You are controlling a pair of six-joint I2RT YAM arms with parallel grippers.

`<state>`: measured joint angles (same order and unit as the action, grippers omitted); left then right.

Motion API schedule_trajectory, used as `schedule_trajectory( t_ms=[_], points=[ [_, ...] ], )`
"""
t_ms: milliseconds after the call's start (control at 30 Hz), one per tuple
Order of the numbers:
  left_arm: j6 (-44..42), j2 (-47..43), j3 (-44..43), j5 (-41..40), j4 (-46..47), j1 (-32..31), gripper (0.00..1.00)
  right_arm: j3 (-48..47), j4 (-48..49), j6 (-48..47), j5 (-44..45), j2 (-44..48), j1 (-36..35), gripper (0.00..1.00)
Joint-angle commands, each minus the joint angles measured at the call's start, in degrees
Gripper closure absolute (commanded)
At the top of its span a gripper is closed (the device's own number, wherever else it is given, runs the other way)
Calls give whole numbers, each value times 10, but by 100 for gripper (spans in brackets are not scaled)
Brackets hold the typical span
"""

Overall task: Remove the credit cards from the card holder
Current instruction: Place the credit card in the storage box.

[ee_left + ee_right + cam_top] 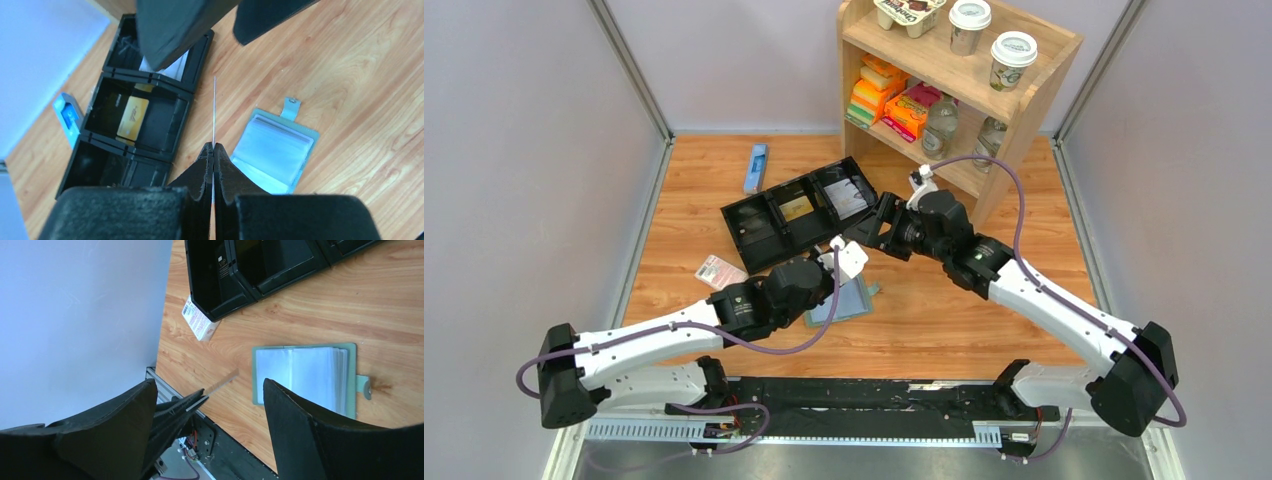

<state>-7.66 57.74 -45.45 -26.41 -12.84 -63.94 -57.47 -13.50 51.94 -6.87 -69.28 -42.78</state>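
**One card (214,107) clamped, card holder (274,150) spread open on the worktop (350,90)**

Left fingers (227,175) pressed fully together on a thin, stiff, pale card. Seen edge-on from the left wrist as a hairline standing past the tips; from above hardly visible, held clear of the wood. Right fingers (305,425) spread wide, gripping nothing, hovering just beside the raised card and apart from it.

Card holder flat on the wood, opened out. Grey-green cover, a small closing tab (291,106) with a round snap at one edge, glossy clear sleeves stacked inside, pale blue in the light. From above, partly under the left wrist, on the near side of the tray.

Black three-compartment tray (95,150) of hard plastic, straight-walled, set at an angle. Gold card (133,118) in the middle compartment, its dark script too small to read. White card (172,65) in an end compartment, partly behind a right finger.

Pink-and-white packet (199,322) with a barcode, just beside the tray's corner. Slim blue packet (757,167) beyond the tray, toward the far left. Wooden shelf (1024,110) at the far right, with two lidded paper cups on top and bottles and bright boxes below. Printing there illegible.

Open wood grain to the right of the holder. Metal rail of the near edge close by in the right wrist view.
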Motion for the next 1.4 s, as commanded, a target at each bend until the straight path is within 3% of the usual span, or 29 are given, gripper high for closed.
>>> schedule_trajectory(
  t_ms=[0, 133, 300, 567, 633, 767, 800, 833, 867, 933, 1067, 1167, 1300, 1367],
  points=[
    [-67, 20, -28, -56, 62, -22, 100, -4, 36, 48, -22, -20, 2, 21],
    [-86, 33, -32, -62, 81, -33, 100, 7, 55, 69, -45, -40, 2, 27],
    [-101, 51, -36, -70, 90, -43, 100, 15, 73, 83, -64, -53, 2, 44],
    [-87, 55, -32, -88, 81, -49, 100, 26, 81, 84, -66, -58, 8, 86],
    [-76, 49, -31, -94, 72, -49, 94, 37, 88, 85, -67, -54, 14, 100],
    [-42, 31, -22, -109, 69, -48, 74, 69, 130, 85, -77, -44, 31, 100],
    [-34, 27, -17, -106, 71, -47, 61, 82, 161, 85, -80, -41, 37, 100],
    [-18, 15, -9, -97, 74, -41, 57, 96, 181, 87, -83, -39, 45, 100],
    [8, 1, -5, -88, 68, -26, 44, 107, 198, 87, -85, -37, 51, 100],
    [60, -23, 4, -44, 56, 12, 32, 132, 232, 87, -89, -33, 62, 100],
    [176, -80, 43, 49, 59, 98, 21, 177, 309, 84, -105, -22, 79, 100],
    [269, -104, 73, 177, 72, 183, 18, 212, 374, 83, -114, -7, 85, 100],
    [424, -120, 138, 331, 177, 300, 13, 240, 454, 76, -126, 5, 88, 100],
    [482, -113, 167, 384, 258, 325, 11, 250, 486, 76, -137, 8, 88, 100]
  ],
)
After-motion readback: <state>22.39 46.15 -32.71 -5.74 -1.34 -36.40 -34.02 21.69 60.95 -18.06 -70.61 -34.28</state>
